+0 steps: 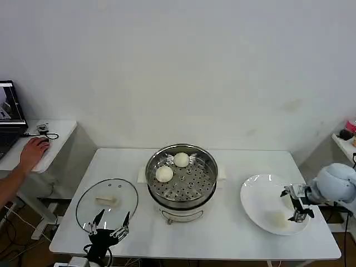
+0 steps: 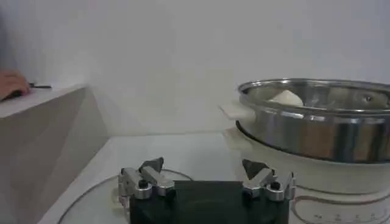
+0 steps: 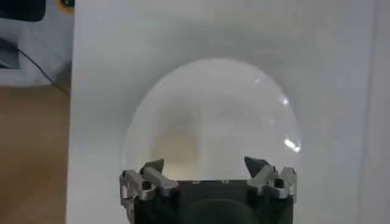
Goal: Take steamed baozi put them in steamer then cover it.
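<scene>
Shiny stainless-steel steamer at frame centre, its perforated metal tray reflective, on a smooth white plastic-looking base. Two smooth, matt cream baozi lie inside. Clear glass lid at lower left. Glossy white plate at right. Smooth matt white bench.

My right gripper hangs low with fingers spread wide; my left gripper idles near me, fingers also parted.

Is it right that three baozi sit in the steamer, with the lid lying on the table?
Not quite: the head view shows two baozi in the steamer, not three. The lid does lie on the table.
</scene>
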You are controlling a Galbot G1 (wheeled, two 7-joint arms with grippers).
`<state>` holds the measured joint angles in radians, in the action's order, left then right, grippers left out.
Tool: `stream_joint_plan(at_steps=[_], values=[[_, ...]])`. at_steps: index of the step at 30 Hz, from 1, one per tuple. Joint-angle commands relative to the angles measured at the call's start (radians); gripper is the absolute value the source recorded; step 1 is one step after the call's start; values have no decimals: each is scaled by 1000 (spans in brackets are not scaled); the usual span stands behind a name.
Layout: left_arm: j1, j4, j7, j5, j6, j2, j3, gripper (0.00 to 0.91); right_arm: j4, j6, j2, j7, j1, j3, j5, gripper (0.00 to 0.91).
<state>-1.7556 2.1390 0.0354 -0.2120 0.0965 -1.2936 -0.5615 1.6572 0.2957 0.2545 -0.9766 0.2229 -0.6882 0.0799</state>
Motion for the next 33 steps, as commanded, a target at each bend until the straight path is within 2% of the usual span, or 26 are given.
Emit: stream_joint_plan(at_steps=[1, 16, 18, 21, 25, 33], values=[[-1, 7, -1, 2, 2, 0, 0, 907, -47, -14, 25, -4, 171, 122, 44, 907], [-10, 16, -1, 2, 7, -4, -11, 907, -143, -4, 111, 13, 183, 120, 68, 907], [-10, 17, -2, 4, 7, -4, -13, 907, -150, -4, 116, 16, 181, 120, 70, 836], [-12, 19, -2, 4, 8, -3, -16, 907, -155, 1, 123, 16, 175, 117, 61, 776], [-12, 19, -2, 4, 8, -5, -15, 907, -158, 9, 130, 8, 172, 113, 54, 635], [-11, 20, -1, 4, 8, -6, -13, 907, -159, 19, 124, -9, 128, 94, 38, 584]])
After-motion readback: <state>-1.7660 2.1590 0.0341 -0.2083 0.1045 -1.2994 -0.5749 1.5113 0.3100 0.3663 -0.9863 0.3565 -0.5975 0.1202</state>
